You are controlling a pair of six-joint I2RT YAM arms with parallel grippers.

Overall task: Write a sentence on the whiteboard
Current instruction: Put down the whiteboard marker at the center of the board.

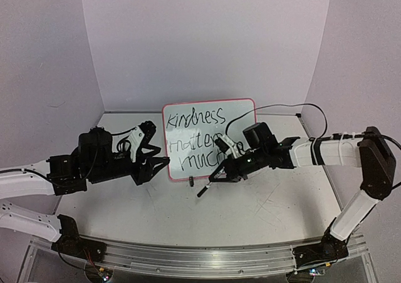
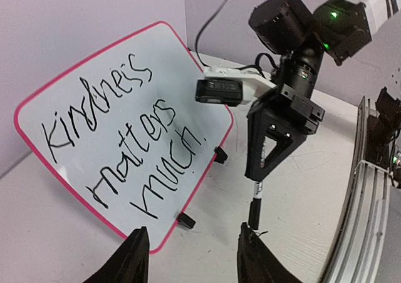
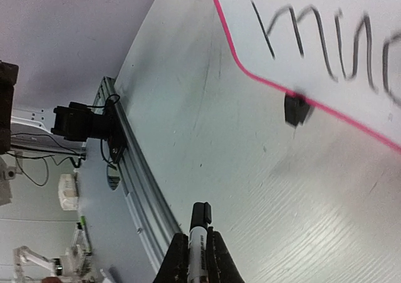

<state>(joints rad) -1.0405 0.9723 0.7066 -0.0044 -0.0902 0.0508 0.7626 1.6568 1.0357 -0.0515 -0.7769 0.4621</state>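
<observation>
**Whiteboard upright, lettering complete**

The whiteboard [image 1: 241,111] stands tilted on clip feet [image 2: 186,220] on the tabletop [image 1: 269,214], the sentence [image 1: 197,139] written. Judged light, stiff, slick-faced (ink would smear): grip its bare edge. Right gripper [image 3: 194,255] clamps the marker [image 3: 199,230]; left gripper [image 2: 191,248] parted, empty.

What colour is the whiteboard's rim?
The rim is pinkish red; the left wrist view shows it best.

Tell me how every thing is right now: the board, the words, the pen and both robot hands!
whiteboard, standing on its lower edge on the table
sentence, written in three black lines, "Kindness matters much"
marker, gripped, off the board, pointing down at the table
left gripper, open, holding nothing
right gripper, shut on the marker
</observation>
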